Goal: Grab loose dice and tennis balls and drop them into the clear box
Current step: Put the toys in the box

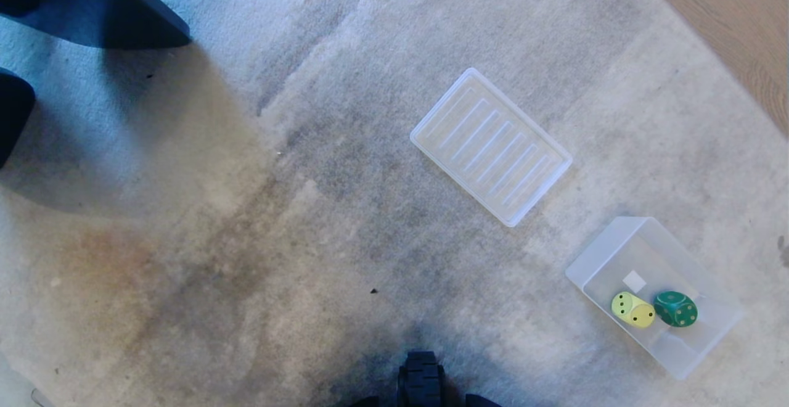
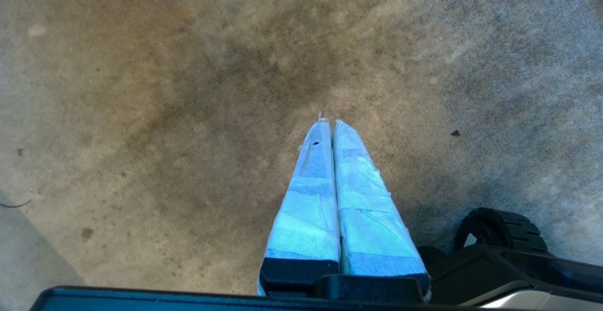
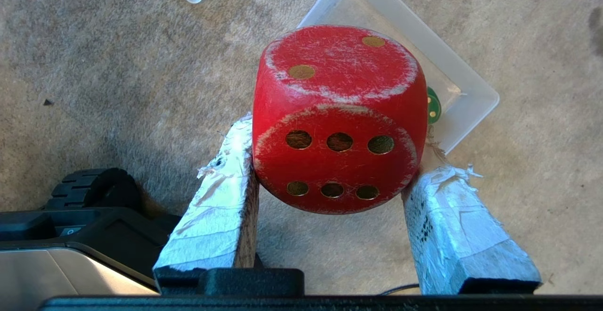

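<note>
Right pincer clamped about halfway open on the red die, carried above the carpet near the clear box, probably for dropping beside the yellow die and green die. Left pincer pressed shut, empty, parked.

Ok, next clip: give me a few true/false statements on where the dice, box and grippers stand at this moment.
1. The right gripper is shut on the red die. True.
2. The clear box holds three dice. False: only the yellow die and the dark green die lie in it.
3. The left gripper is shut and holds nothing. True.
4. The ribbed tray sits inside the clear box. False: it lies apart on the carpet.
5. A tennis ball rests on the ribbed tray. False: no tennis ball shows in any view.
</note>
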`<state>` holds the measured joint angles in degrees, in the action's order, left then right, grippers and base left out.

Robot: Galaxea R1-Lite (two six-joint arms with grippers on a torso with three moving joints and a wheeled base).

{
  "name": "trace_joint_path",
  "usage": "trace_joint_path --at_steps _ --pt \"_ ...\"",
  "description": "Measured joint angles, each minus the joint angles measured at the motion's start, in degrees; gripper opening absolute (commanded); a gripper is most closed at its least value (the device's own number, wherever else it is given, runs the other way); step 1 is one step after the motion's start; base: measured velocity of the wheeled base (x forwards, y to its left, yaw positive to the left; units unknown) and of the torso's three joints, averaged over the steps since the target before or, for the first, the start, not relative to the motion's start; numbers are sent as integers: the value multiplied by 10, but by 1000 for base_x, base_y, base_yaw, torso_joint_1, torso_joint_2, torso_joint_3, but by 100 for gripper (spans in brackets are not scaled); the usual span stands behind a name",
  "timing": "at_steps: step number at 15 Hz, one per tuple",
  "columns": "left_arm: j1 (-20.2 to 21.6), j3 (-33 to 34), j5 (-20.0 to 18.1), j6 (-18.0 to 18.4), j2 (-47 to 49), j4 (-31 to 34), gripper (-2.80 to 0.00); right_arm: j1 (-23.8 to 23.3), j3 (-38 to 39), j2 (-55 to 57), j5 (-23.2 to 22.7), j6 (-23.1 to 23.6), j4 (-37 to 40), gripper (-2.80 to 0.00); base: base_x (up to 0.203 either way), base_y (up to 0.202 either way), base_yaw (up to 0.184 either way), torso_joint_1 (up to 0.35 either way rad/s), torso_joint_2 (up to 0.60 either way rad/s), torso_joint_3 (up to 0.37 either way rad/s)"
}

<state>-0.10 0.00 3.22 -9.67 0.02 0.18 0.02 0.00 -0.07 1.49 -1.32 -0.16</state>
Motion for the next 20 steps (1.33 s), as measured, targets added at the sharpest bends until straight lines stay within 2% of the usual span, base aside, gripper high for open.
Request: trace_joint_path --at_steps 20 --pt "0 0 0 0 0 0 -280 0 0 0 0 0 0 -280 0 0 0 0 0 0"
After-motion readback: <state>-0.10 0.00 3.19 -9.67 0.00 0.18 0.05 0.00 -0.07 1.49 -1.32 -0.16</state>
